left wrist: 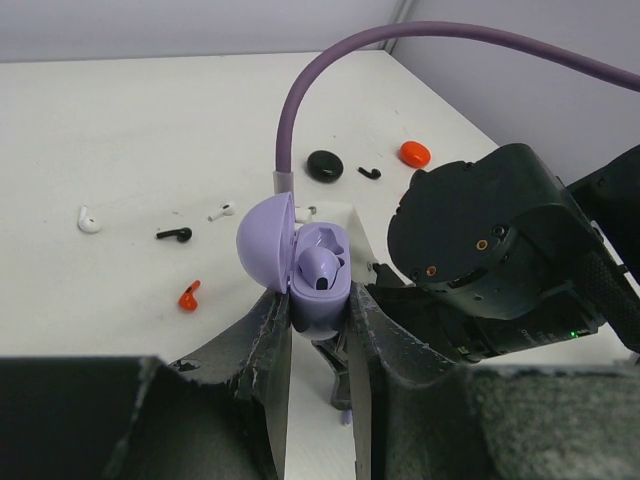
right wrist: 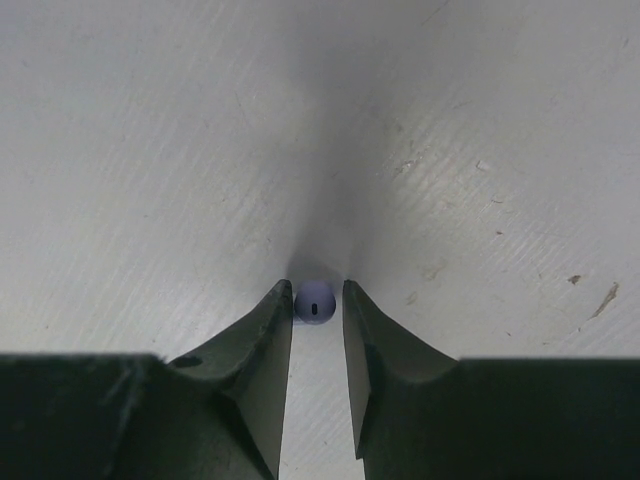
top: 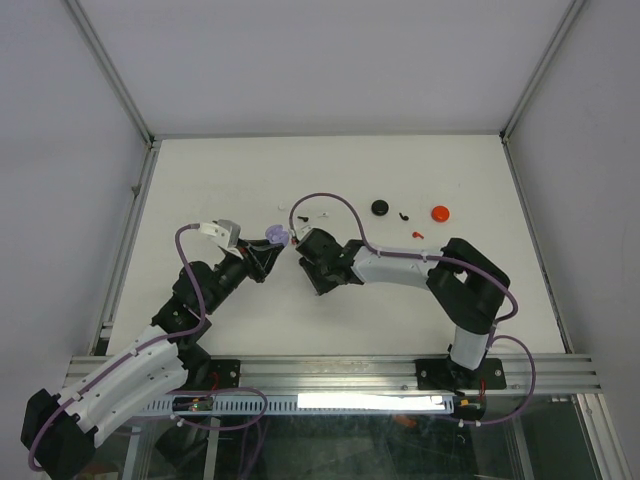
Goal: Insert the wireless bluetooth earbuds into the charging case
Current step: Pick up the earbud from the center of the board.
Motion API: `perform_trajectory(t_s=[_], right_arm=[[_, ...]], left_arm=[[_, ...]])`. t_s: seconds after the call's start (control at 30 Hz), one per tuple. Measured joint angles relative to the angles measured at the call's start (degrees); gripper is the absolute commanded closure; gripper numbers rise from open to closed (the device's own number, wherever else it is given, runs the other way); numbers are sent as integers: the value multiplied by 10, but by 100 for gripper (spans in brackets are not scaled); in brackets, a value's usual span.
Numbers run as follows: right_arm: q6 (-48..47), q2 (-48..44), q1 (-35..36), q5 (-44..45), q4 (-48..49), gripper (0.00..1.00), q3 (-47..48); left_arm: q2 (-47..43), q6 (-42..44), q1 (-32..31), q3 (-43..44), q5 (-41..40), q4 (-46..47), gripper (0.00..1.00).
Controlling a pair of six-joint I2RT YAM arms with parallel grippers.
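- Top: left gripper (top: 268, 246) clamps the open lavender case (top: 276, 236) mid-table; right gripper (top: 298, 240) is just right of it.
- Left wrist: one lavender bud (left wrist: 320, 266) sits in the case's base, with the lid (left wrist: 263, 245) tipped left.
- Right wrist: narrow fingers (right wrist: 262, 340) are closing on a second lavender bud (right wrist: 315, 304).

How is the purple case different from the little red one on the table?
The purple case is pinched in the left gripper; the red case lies loose on the table. The purple case is open, with its lid tipped back and an earbud inside; the red case looks shut. Both are small and rounded.
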Motion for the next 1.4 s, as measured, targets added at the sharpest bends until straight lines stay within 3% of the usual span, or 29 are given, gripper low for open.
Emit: perform_trajectory(t_s=[0.6, 0.9, 1.2, 1.4], right_arm=[[-34, -16, 11, 23, -66, 88, 13], [-94, -193, 11, 47, -45, 92, -26], [-207, -374, 11, 33, 62, 94, -100], [-297, -447, 17, 11, 132, 96, -124]], left_arm=[[15, -7, 0, 0, 12, 10, 97], [19, -10, 0, 0, 59, 47, 97], [34, -5, 0, 0, 146, 96, 96], [59, 5, 0, 5, 204, 113, 95]])
